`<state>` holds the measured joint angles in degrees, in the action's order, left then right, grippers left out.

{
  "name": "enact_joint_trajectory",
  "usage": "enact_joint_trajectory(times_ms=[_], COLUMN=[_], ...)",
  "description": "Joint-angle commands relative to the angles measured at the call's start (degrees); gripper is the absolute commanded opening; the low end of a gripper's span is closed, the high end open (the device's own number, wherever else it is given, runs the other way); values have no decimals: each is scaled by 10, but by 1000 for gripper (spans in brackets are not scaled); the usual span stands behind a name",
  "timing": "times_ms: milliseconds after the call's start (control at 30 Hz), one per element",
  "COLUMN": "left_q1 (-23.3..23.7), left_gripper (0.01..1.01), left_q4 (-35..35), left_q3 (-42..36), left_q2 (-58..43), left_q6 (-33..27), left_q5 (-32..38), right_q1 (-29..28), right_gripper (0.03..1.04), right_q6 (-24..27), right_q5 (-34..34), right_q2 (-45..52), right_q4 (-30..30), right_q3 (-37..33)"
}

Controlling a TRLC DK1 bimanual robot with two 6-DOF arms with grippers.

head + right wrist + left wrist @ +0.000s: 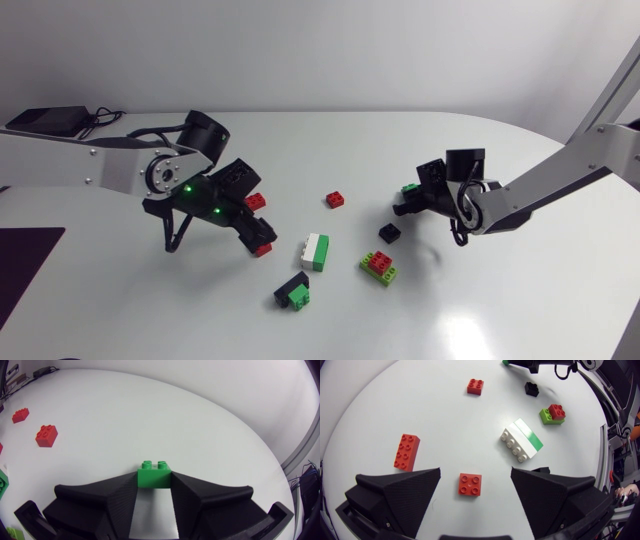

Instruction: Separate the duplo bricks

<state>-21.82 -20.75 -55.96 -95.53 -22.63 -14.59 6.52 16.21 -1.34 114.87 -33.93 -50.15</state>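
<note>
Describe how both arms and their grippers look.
The left arm and right arm have silver-grey links, black joints and black cables near the wrists. Two small green lights glow by the left wrist. The left gripper and right gripper are matte black, each with two broad wedge-shaped fingers.

L gripper (476, 471) spread wide; red 2x2 brick (470, 484) on table in gap, room either side. Red 2x4 brick (406, 452) just beside one finger (405, 490), white-green brick (521, 440) near other. Lane ahead open up to far red 2x2 brick (475, 386). Betw arms: green-red stack (378, 266), small black brick (389, 233), black-green brick (293, 292), all apart, gaps betw them. R gripper (154, 480) gap filled by green brick (155, 471); bare table (150, 415) ahead.
</note>
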Motion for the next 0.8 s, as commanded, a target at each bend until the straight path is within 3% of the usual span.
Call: enact_joint_trajectory(times_ms=[0, 233, 500, 667, 767], left_q1=[-4, -4, -3, -3, -3], left_gripper=[982, 982, 982, 982, 982], left_q4=[-3, -3, -3, -3, -3], left_q3=[14, 10, 12, 16, 13], left_q2=[10, 12, 14, 21, 26], left_q6=[11, 12, 11, 11, 12], left_q5=[4, 8, 12, 13, 13], right_q1=[-5, -15, -15, -14, -14], right_gripper=[375, 397, 710, 861, 897], right_q6=[-9, 0, 10, 15, 17], right_q5=[-8, -23, -31, -34, -42], right_q2=[22, -3, -31, -46, -80], right_q4=[4, 2, 3, 6, 12], right_q3=[13, 56, 89, 99, 107])
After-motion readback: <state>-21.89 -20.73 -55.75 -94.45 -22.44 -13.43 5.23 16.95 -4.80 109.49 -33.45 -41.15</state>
